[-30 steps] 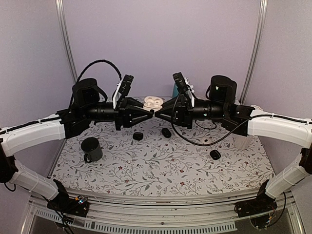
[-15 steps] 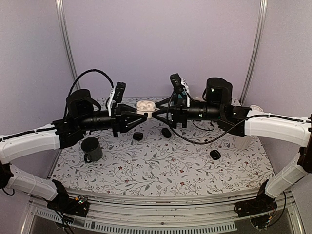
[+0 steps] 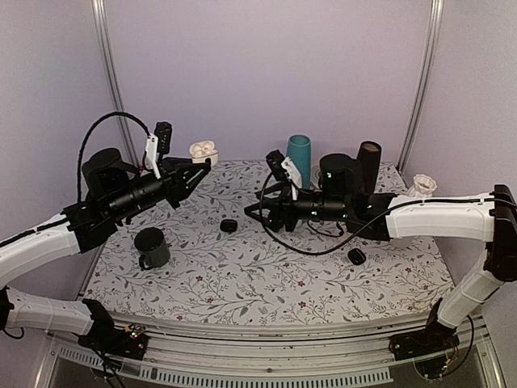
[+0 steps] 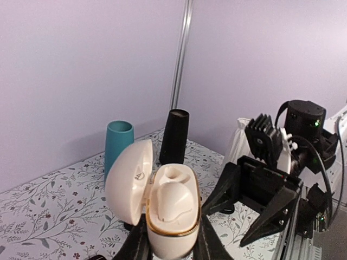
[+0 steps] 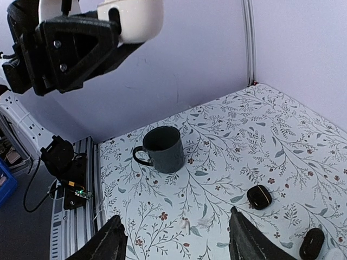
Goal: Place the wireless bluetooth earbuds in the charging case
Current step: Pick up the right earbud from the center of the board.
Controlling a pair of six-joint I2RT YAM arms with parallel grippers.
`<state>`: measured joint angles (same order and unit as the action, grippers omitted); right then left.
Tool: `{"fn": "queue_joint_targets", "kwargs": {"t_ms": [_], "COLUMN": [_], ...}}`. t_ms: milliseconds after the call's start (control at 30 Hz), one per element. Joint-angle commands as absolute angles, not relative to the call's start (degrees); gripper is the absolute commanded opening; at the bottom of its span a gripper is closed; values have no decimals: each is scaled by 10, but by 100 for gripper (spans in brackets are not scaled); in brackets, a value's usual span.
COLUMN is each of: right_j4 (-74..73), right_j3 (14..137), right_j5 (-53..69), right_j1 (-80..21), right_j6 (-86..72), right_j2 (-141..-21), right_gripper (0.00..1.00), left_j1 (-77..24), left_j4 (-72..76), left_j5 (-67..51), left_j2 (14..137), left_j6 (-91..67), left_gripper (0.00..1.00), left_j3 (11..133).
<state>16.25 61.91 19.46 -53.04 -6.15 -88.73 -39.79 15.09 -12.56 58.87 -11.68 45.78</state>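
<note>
**Case** (image 4: pixel 169 208): white, rounded clamshell. The lid (image 4: pixel 128 181) stands hinged open to one side. A gold-coloured band runs round the rim of the body. There is one small dark printed mark on the inner face of the lid, too small to read. The case is held aloft, well above the desk, between the fingers of the left end effector.

**Left end effector** (image 4: pixel 171 241): clenched on the lower body of the case, with a black finger on either flank. It is raised over the far left of the desk.

**Right end effector** (image 5: pixel 179 241): released, fingers spread wide with nothing between them. It is held well above the middle of the desk, well apart from the left end effector and pointing toward it.

**Mug** (image 5: pixel 162 149): dark grey, upright on the desk. It stands ahead of the right end effector and below the left one.

**Black cases** (image 5: pixel 259 196): small and glossy. Two lie on the desk just ahead of the right end effector, and another (image 3: pixel 356 256) lies beside the right arm, behind that end effector.

**Teal cup** (image 4: pixel 119 142) and **black tube** (image 4: pixel 174 135): both upright at the far edge of the desk, beyond the left end effector in its wrist view.

**Desk** (image 3: pixel 266 283): covered in a white cloth printed with grey vines and small red flowers. A metal rail (image 3: pixel 266 335) runs along the near edge.

**Room**: plain pale lilac walls (image 3: pixel 266 65), with slim metal posts (image 3: pixel 109 65) standing upright at the corners.
</note>
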Motion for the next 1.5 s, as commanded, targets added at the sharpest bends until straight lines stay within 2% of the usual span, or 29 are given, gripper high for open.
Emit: {"fn": "queue_joint_targets", "kwargs": {"t_ms": [0, 300, 1133, 1467], "right_j4": [173, 156, 115, 38], "right_j3": [622, 670, 833, 929], "right_j5": [158, 176, 229, 231], "right_j1": [-557, -578, -599, -599], "right_j6": [-45, -7, 279, 303], "right_j2": [-942, -1065, -1292, -1369], "right_gripper": [63, 53, 57, 46], "left_j1": [-377, -352, -309, -298], "left_j4": [123, 99, 70, 53], "left_j5": [-68, -76, -120, -129], "left_j2": [577, 567, 550, 529], "left_j6": [-123, -125, -127, -127], "left_gripper": [0, 0, 0, 0], "left_j3": [456, 469, 475, 469]}}
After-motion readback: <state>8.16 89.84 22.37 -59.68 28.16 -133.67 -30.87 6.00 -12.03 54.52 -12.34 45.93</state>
